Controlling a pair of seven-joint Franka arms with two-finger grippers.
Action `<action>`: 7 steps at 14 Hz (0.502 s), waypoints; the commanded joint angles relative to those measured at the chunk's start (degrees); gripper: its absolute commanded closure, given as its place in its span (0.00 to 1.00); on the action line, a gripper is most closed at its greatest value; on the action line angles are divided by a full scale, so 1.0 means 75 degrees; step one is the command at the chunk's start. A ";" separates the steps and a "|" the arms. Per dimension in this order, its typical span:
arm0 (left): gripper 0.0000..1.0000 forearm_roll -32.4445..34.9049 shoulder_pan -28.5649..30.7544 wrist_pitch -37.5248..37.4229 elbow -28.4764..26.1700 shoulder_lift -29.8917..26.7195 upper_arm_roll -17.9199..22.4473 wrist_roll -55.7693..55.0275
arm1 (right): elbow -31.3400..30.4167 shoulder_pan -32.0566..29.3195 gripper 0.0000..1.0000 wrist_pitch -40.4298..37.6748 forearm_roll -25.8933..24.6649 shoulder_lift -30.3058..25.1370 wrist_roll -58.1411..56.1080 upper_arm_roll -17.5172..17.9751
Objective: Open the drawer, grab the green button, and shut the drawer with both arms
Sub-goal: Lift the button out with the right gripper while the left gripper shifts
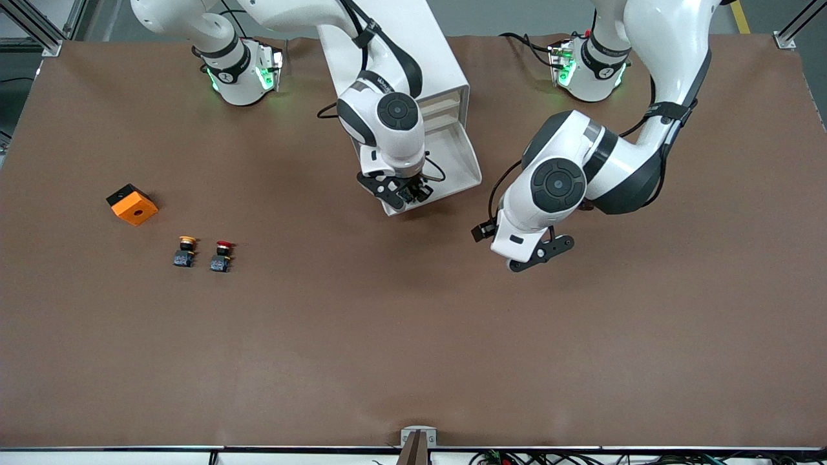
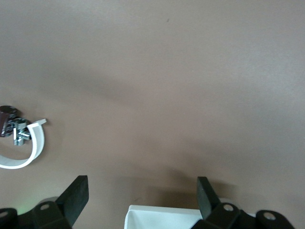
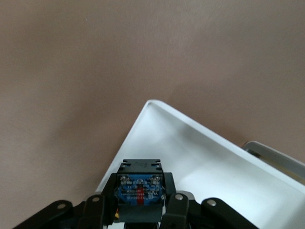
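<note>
Right gripper [image 3: 138, 210] pinches boxy button [image 3: 139, 188] — glossy drawer [image 3: 214, 162].

right claw [image 1: 406, 191] clamped tight, arm reaching down; left claw [image 1: 541, 253] hangs with fingers spread wide.

Robotics laboratory: 2 white arms [image 1: 387, 123] are mounted at a brown-covered table [image 1: 413, 336], framed by aluminium posts [image 1: 39, 29] and cabling [image 1: 530, 457].

drawer [image 1: 460, 169] open | right end effector [image 1: 408, 192] over drawer | left end effector [image 1: 543, 253] over table [image 1: 413, 336]
</note>
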 commanded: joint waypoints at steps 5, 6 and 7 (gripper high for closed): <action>0.00 0.0872 -0.0285 0.1207 -0.0107 0.0553 -0.0034 -0.0479 | 0.0624 -0.1508 1.00 -0.1652 0.0016 -0.0960 -0.2706 -0.0001; 0.00 0.1094 -0.0367 0.1581 -0.0106 0.0728 -0.0034 -0.0808 | 0.0461 -0.1765 1.00 -0.1571 0.0004 -0.1077 -0.3374 -0.0001; 0.00 0.1271 -0.0414 0.1864 -0.0106 0.0858 -0.0034 -0.1054 | 0.0320 -0.2034 1.00 -0.1466 0.0004 -0.1125 -0.4007 -0.0001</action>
